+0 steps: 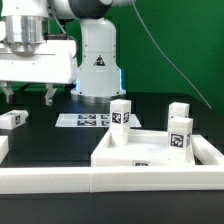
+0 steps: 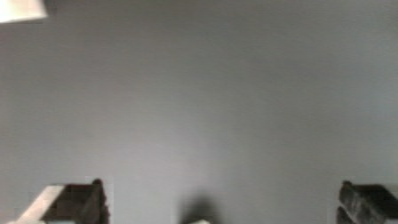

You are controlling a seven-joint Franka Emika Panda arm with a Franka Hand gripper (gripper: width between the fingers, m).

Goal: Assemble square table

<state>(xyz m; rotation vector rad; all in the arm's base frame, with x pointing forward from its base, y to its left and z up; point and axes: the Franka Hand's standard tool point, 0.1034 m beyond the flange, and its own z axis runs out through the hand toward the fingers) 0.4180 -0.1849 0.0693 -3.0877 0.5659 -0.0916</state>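
Exterior view: the long white rail [image 1: 60,182] sat nearest, with the tabletop [image 1: 150,152] right behind it on the black desk [image 1: 50,135], three legs [image 1: 120,113] around it and one leg [image 1: 12,119] off left. Marker board [image 1: 85,120] lay by the robot base [image 1: 98,62], green wall behind. Wrist view: fingers [image 2: 71,200] were spread wide, empty, over bare desk.

The white Franka arm reaches toward nine o'clock in the exterior view, its wrist pointing straight down. Its white two-finger gripper [image 1: 29,96] [image 2: 222,203] hangs with jaws spread wide, holding nothing.
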